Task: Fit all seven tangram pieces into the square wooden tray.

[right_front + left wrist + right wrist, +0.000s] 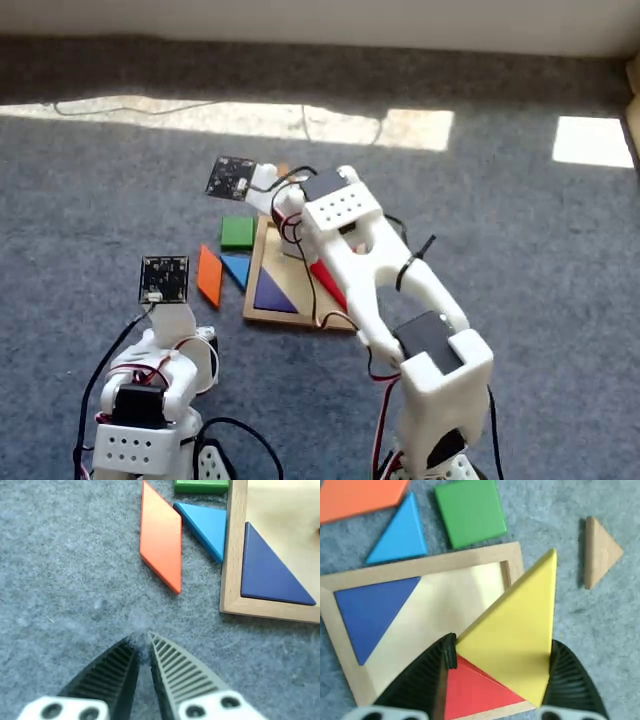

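- The right hand (500, 645) is spread wide, with its fingers clamped on two edges of the yellow triangle (520, 625), which it holds over the wooden tray (470, 555).
- Seen from above, a dark blue triangle (370, 610) lies flat in the tray's 7 o'clock corner. A red triangle (475, 690) lies toward 4 o'clock, partly under the yellow one.
- Loose on the grey carpet (520, 260), a green square (470, 511) sits at the tray's 10 o'clock. A light blue triangle (400, 532) and an orange parallelogram (360, 495) sit at 9 o'clock, and a plain wooden triangle (600, 552) near 12.
- The left hand (142, 642) has its fingers all but together and holds nothing. It is low over the carpet at the tray's 8 o'clock.
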Tool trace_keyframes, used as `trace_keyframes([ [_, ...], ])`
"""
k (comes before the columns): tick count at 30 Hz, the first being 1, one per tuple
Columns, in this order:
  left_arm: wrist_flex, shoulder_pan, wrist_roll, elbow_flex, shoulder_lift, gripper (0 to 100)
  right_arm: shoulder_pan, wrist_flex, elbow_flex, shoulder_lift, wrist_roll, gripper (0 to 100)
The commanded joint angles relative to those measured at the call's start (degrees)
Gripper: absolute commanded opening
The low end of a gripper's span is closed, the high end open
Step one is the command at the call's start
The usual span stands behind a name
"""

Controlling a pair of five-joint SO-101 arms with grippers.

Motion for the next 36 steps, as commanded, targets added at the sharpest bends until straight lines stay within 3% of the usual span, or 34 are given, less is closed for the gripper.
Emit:
trace_keyframes([
  [1, 0.26, -0.13, -0.18, 1.19, -1.98, 0, -0.40, -0.75, -2.68, 1.36, -0.44, 17.3],
  [7, 0.26, -0.13, -0.18, 1.19, -1.98, 0, -0.31, 0.66, -2.68, 1.80, -0.70, 36.1],
  [14, 0.26, -0.13, -0.18, 1.19, -1.98, 0, -0.48, 9.36, -7.08, 1.63, -0.44, 34.9],
  [22, 0.26, -0.13, -0.18, 1.19, -1.98, 0, -0.48, 14.20, -14.81, 1.80, -1.49, 0.5],
  [30, 0.26, -0.13, -0.18, 1.19, -1.98, 0, 0.92, 0.66, -13.67, 2.24, -17.14, 1.1],
  [36, 0.26, -0.13, -0.18, 1.19, -1.98, 0, 1.36, -10.59, -3.30, 2.15, -21.27, 1.1],
])
